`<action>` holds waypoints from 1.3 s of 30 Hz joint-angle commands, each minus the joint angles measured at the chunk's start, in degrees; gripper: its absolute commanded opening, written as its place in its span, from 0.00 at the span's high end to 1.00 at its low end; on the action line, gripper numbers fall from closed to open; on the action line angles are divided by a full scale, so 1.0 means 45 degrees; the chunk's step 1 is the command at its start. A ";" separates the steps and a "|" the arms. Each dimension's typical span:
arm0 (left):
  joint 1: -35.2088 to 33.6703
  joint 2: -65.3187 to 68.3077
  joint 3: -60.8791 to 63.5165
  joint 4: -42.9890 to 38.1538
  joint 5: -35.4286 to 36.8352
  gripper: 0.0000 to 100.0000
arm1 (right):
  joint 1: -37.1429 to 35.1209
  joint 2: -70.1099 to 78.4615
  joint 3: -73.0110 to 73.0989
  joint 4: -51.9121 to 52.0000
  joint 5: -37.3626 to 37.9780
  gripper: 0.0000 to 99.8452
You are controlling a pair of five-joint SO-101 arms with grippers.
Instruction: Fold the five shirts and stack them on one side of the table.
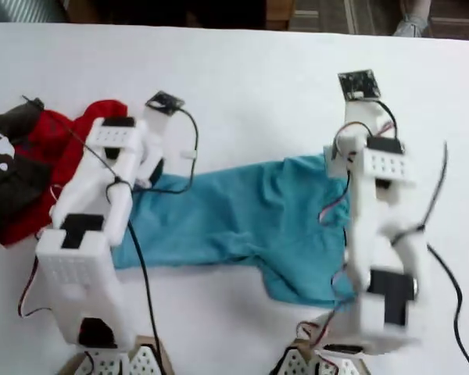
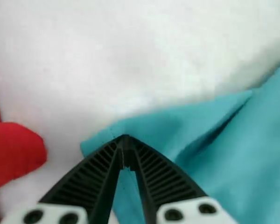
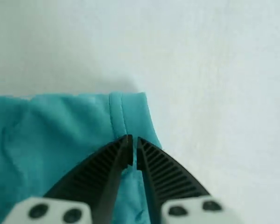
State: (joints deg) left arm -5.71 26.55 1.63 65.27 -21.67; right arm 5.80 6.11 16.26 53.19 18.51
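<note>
A teal shirt (image 1: 242,223) lies stretched across the middle of the white table (image 1: 242,78), between the two arms. My left gripper (image 2: 125,148) is shut on the teal shirt (image 2: 214,140) at its left far corner, beside the red cloth. My right gripper (image 3: 133,149) is shut on a hemmed corner of the teal shirt (image 3: 60,135) at its right far end. In the high view the left gripper (image 1: 152,168) and the right gripper (image 1: 345,168) both sit at the shirt's far edge.
A heap of shirts lies at the left edge: a red shirt (image 1: 62,148) and a black one (image 1: 4,164) with white print. The red cloth (image 2: 11,154) lies close to the left gripper. Cables (image 1: 144,266) trail over the teal shirt.
</note>
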 commanded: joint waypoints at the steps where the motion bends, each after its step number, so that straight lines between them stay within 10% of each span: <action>1: -0.0527 0.0645 -0.1104 -0.0117 0.0313 0.97 | 0.0127 0.2393 -0.1778 -0.0186 -0.0098 0.98; 22: -0.0801 0.1074 -0.3077 0.0527 0.1055 0.97 | 0.1534 0.5089 -0.5822 0.0733 0.0000 0.98; 39: -0.0430 0.0996 -0.6828 0.5138 0.1172 0.97 | -0.0361 0.5070 -0.8694 0.4581 -0.0098 0.93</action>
State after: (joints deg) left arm -8.44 31.91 -28.97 87.08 -16.48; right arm 6.07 29.32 -20.13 72.35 18.59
